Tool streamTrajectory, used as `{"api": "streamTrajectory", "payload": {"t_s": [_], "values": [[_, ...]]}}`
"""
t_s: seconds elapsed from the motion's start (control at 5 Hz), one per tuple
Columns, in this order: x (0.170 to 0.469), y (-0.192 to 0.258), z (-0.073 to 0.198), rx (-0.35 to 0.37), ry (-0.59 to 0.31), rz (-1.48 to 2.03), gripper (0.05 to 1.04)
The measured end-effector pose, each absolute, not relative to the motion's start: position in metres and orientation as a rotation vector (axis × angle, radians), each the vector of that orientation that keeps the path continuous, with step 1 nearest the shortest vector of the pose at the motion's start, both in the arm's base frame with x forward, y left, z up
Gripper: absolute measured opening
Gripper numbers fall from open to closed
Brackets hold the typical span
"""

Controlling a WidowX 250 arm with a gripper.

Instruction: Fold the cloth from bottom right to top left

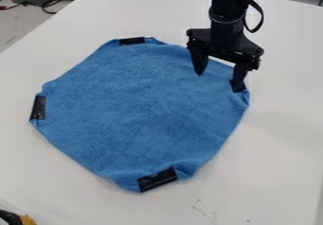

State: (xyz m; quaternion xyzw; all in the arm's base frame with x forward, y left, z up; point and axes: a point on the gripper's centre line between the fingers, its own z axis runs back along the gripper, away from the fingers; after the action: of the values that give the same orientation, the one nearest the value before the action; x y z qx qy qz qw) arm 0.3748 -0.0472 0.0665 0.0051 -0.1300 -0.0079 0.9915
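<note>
The black gripper (218,80) hangs over the upper right part of the blue cloth (139,106), its two fingers apart with nothing between them. Its right finger is at the cloth's right corner, in front of a dark patch there; whether it touches cannot be told. The cloth lies spread flat, its corners tucked or rounded. Black tape (132,40) marks the top corner, another tape strip (38,107) the left corner, and a third strip (157,179) the bottom corner.
The white table (271,139) surrounds the cloth. Dark cables (47,4) lie beyond its edge at the upper left. A black and yellow object (19,219) is at the lower left corner.
</note>
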Motion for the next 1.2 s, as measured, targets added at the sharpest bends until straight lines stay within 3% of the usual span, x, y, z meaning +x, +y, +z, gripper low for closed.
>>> {"api": "streamTrajectory", "payload": {"t_s": [0.4, 0.6, 1.0, 1.2], "values": [[0.349, -0.037, 0.051, 0.053, -0.183, 0.088, 1.0], [0.326, -0.04, 0.06, 0.064, -0.179, 0.151, 1.0], [0.238, -0.04, 0.049, 0.024, -0.09, 0.348, 1.0], [0.224, -0.045, 0.045, 0.007, -0.088, 0.381, 1.0]]}}
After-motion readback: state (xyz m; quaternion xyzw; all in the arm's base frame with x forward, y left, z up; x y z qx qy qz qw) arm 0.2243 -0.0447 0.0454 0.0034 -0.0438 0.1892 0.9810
